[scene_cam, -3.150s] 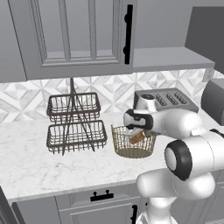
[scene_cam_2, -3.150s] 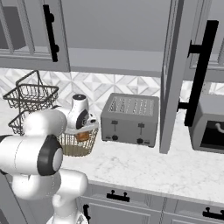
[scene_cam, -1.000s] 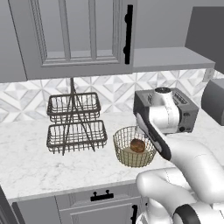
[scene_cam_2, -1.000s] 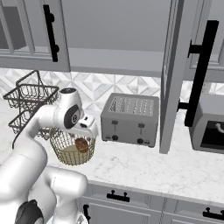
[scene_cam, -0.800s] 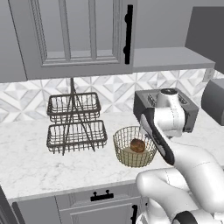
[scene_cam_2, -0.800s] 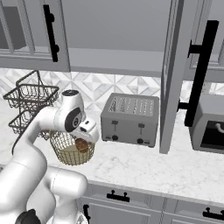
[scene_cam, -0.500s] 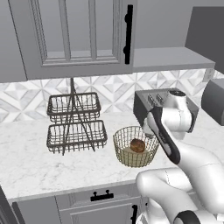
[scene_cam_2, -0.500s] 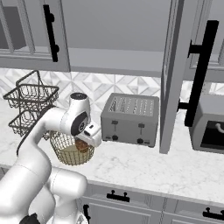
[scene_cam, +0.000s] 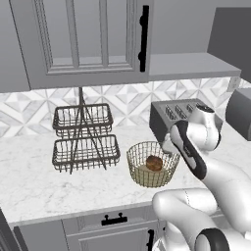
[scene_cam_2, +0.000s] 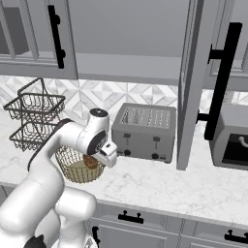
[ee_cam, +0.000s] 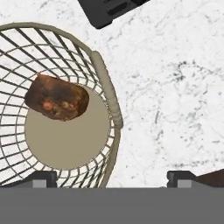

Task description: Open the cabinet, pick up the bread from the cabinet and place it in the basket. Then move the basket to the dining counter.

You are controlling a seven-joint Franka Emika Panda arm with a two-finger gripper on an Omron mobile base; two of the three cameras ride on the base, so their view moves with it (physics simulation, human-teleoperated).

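Observation:
The brown bread (scene_cam: 154, 163) (ee_cam: 57, 97) lies loose inside the gold wire basket (scene_cam: 136, 166) (ee_cam: 107, 89) on the marble worktop. My gripper (ee_cam: 113, 177) hovers open above the basket's rim on the toaster side. One fingertip is over the basket, the other over bare marble, and nothing is between them. From the base views the hand (scene_cam: 166, 146) (scene_cam_2: 106, 159) sits between basket and toaster. The grey upper cabinet (scene_cam: 88, 39) has one door (scene_cam_2: 190, 82) swung open, baring its shelf (scene_cam_2: 126, 63). The dining counter is out of view.
A dark two-tier wire rack (scene_cam: 86, 139) stands left of the basket. A grey toaster (scene_cam: 179, 113) (scene_cam_2: 143, 131) sits close behind my hand. A microwave (scene_cam_2: 233, 140) is at the far right. The open door's edge and black handle (scene_cam_2: 220, 82) hang over the worktop.
My hand has drifted from above the basket's middle toward its rim on the toaster side, and the arm has swung right. The bread stays in the basket.

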